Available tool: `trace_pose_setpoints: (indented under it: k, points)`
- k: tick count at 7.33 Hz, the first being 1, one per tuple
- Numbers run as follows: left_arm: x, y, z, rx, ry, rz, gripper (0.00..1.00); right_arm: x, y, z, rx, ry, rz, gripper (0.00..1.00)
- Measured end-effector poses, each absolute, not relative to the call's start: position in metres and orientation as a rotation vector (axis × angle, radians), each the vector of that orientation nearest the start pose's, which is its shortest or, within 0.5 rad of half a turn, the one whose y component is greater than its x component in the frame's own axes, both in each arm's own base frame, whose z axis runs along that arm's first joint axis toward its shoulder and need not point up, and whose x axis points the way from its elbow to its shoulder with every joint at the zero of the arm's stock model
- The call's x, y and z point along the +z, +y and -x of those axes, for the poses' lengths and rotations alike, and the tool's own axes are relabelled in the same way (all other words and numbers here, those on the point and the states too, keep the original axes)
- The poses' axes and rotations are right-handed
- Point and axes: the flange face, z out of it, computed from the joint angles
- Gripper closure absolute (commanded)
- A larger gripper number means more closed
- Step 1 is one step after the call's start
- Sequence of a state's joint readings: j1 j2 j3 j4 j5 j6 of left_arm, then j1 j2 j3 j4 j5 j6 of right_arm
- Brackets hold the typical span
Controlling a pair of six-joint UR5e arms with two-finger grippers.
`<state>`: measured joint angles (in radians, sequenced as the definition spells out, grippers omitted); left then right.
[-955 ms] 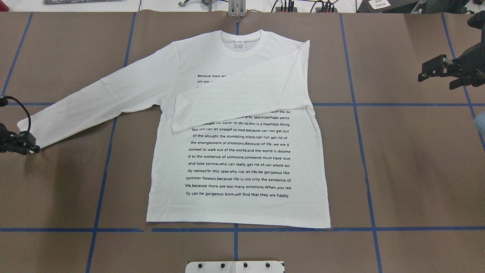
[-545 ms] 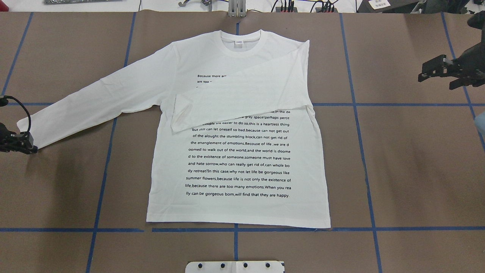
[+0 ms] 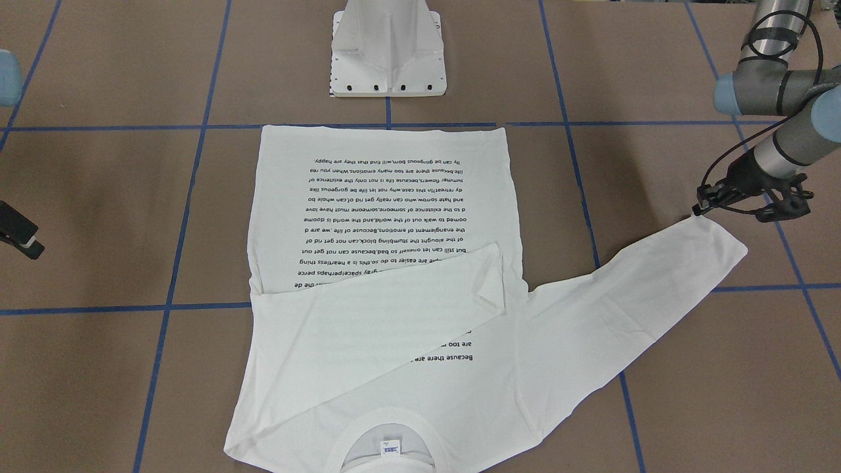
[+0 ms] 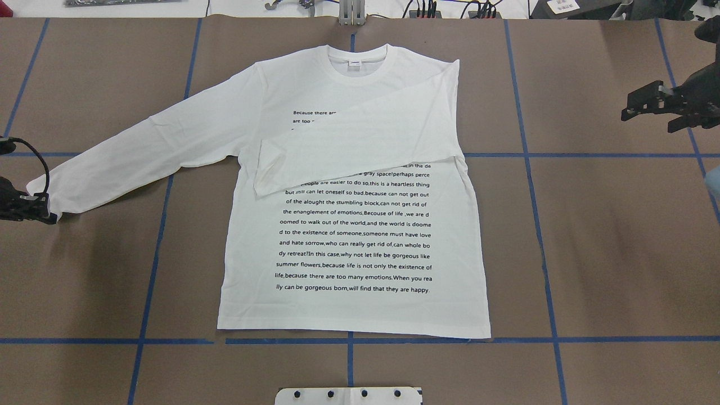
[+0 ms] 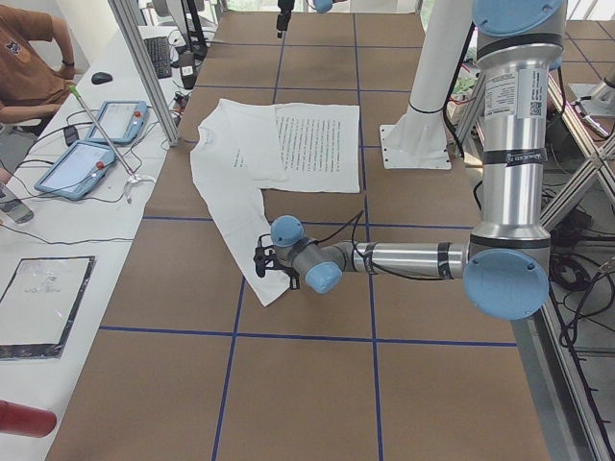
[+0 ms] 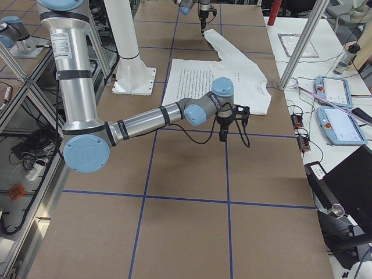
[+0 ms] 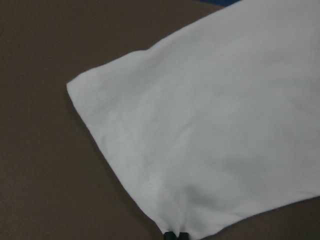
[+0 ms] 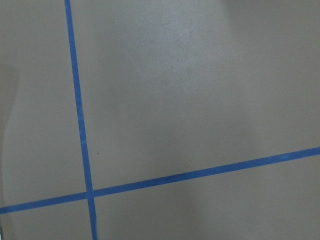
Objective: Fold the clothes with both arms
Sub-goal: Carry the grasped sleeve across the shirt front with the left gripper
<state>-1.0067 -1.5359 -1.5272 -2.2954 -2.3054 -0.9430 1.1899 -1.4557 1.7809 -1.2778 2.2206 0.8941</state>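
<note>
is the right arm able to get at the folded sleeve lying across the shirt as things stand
Probably yes. The right gripper hangs over the table beside the T-shirt, nothing stands between them, and the folded sleeve lies on top, uncovered.

A robotics lab is indicated: robot arms (image 6: 75, 87) are seen beside a white pedestal (image 3: 387, 46) bolted to a paper-covered surface (image 4: 619, 253) gridded with blue tape (image 4: 529, 157). Across the surface from the pedestal, teach pendants (image 5: 85, 165) and a laptop (image 6: 349, 174) are laid on a white bench (image 5: 58, 216) behind aluminium posts (image 5: 144, 67).
</note>
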Motion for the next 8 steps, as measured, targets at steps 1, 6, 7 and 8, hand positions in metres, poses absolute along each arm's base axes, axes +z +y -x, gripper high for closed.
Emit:
trace_pose_setpoints:
  k: [1, 6, 7, 8]
  points:
    - [0.578, -0.476, -0.222, -0.109, 0.97, 0.0, 1.0, 0.466, -0.536, 0.134, 0.282, -0.862, -0.107, 0.01]
    - [0.289, -0.567, -0.35, -0.19, 1.204, -0.061, 1.0, 0.466, -0.535, 0.124, 0.285, -0.864, -0.117, 0.01]
    - [0.237, -0.562, -0.388, -0.22, 1.244, -0.068, 1.0, 0.467, -0.534, 0.122, 0.286, -0.865, -0.115, 0.01]
    - [0.191, -0.553, -0.43, -0.255, 1.276, -0.085, 1.0, 0.468, -0.534, 0.12, 0.288, -0.865, -0.115, 0.01]
